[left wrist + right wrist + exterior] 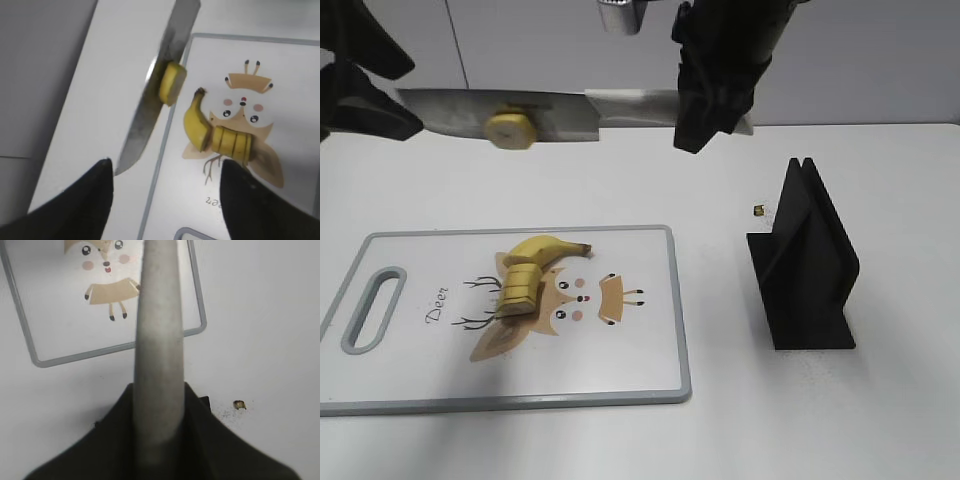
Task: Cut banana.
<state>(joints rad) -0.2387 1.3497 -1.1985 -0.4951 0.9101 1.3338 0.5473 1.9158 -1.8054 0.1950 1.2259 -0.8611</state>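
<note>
Yellow slice point(512, 129) masks knife point(500, 112); right claw point(705, 110) hides handle.

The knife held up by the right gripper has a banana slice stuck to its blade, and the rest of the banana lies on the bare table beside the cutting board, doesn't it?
Not quite. The banana lies on the cutting board, not on the bare table, as the exterior view shows. The rest holds: the right gripper holds the knife up with a slice stuck to its blade.
</note>
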